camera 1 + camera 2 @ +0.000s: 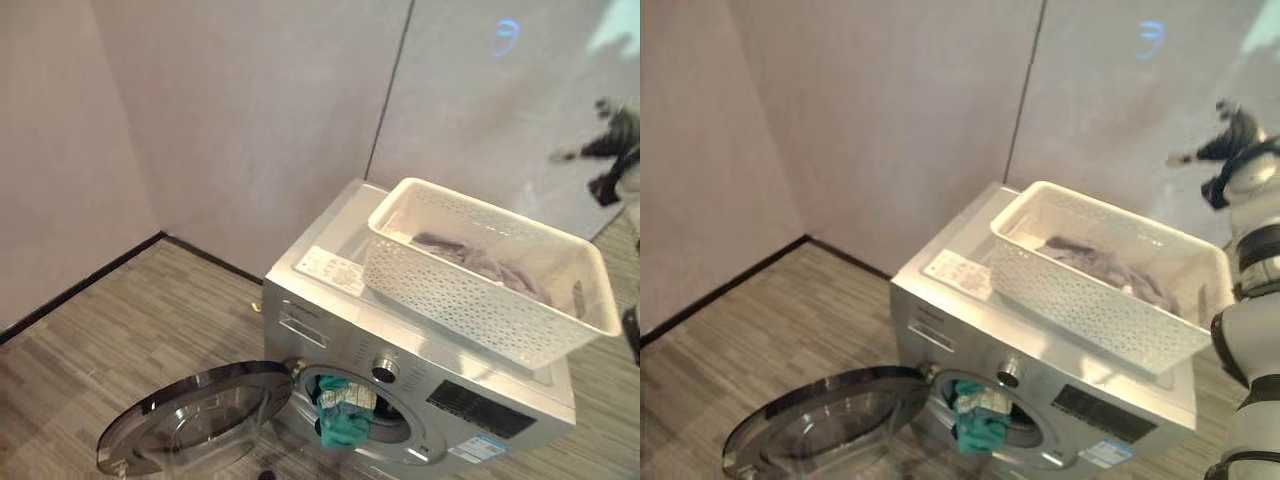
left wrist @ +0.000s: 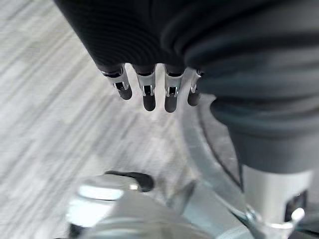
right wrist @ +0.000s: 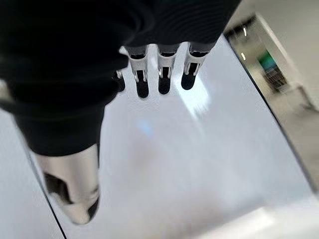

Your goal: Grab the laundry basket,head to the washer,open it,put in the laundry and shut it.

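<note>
Laundry (image 1: 480, 260), soft and light, lies in the white perforated basket (image 1: 440, 290) atop the washer (image 1: 400, 400), whose door (image 1: 190, 415) hangs open. I'd pinch a loose fold. Right hand (image 1: 1230, 135) raised, empty, fingers relaxed; left hand (image 2: 149, 89) likewise.

The two eye views look down from the head, from places close together. Both share the silver front-loading washing machine (image 1: 420, 390), its round glass door (image 1: 195, 418) swung open, the white perforated plastic laundry basket (image 1: 1100, 285) on top, and the grey wooden floor (image 1: 120, 330). The left wrist view looks from very near along the left hand (image 2: 149, 89) toward the floor. The right wrist view looks along the right hand (image 3: 159, 74) toward a pale wall (image 3: 199, 164).
</note>
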Robot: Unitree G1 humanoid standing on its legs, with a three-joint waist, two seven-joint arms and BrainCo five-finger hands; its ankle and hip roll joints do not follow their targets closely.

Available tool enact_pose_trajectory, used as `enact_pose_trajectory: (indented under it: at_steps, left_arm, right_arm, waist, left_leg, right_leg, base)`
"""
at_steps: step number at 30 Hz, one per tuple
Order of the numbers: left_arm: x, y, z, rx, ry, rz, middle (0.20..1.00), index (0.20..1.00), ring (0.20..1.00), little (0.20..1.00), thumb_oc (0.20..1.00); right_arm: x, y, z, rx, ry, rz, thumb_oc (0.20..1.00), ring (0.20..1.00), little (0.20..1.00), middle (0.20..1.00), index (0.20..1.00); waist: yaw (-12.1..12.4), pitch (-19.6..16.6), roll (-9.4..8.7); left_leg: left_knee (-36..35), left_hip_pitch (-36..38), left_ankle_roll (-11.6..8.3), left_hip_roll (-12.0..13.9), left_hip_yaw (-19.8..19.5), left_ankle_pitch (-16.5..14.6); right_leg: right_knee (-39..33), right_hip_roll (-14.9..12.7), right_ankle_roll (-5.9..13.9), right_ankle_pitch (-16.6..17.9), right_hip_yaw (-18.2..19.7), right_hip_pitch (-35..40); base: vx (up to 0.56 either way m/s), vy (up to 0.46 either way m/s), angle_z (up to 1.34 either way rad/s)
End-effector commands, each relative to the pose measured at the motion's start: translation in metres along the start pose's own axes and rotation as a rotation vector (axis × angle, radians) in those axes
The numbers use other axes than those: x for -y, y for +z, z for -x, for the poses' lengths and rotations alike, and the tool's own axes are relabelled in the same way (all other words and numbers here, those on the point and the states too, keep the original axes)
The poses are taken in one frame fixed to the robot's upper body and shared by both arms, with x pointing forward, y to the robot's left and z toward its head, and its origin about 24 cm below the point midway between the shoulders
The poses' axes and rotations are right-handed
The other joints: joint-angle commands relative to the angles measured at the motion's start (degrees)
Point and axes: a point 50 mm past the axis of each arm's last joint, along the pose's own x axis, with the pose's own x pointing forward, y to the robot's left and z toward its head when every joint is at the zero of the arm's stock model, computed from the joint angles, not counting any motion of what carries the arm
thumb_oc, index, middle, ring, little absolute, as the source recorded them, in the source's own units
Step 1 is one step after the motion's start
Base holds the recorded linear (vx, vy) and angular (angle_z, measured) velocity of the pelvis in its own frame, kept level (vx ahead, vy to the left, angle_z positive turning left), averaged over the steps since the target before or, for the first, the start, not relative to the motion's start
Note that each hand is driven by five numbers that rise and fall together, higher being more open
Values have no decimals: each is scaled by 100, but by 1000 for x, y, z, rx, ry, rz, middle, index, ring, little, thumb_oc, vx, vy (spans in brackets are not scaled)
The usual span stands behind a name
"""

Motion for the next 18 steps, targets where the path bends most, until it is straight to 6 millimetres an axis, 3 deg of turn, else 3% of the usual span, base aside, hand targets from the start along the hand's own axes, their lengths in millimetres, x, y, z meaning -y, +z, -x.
enact_pose_trajectory:
  at_steps: [1,8,13,18]
  left_arm:
    - [-19,12,-3,18,37,21,1000,1000,1000,1000,1000]
    - [-18,9,-3,11,31,83,1000,1000,1000,1000,1000]
    - [-7,16,-3,52,-8,120,1000,1000,1000,1000,1000]
    - [-5,15,-2,57,-18,126,1000,1000,1000,1000,1000]
  right_arm:
    - [29,11,3,49,-39,121,1000,1000,1000,1000,1000]
    - [35,21,11,162,0,225,1000,1000,1000,1000,1000]
    - [48,29,31,292,20,339,1000,1000,1000,1000,1000]
    - [56,32,48,383,39,325,1000,1000,1000,1000,1000]
  waist:
    - [77,130,-194]
    - [-42,169,-213]
    - [-200,143,-195]
    - [-276,126,-206]
  left_leg:
    - [145,31,-385,650,-178,-569]
    - [91,43,-420,709,-109,-540]
    - [48,104,-449,725,-6,-547]
    - [46,131,-460,735,34,-574]
  right_leg:
    - [481,-697,522,-264,-242,-214]
    - [506,-676,515,-267,-216,-272]
    - [477,-677,537,-243,-189,-300]
    - [458,-699,556,-218,-167,-302]
  base:
    - [-7,-7,6]
    - [-2,4,-3]
    - [0,18,-7]
    - [8,17,-10]
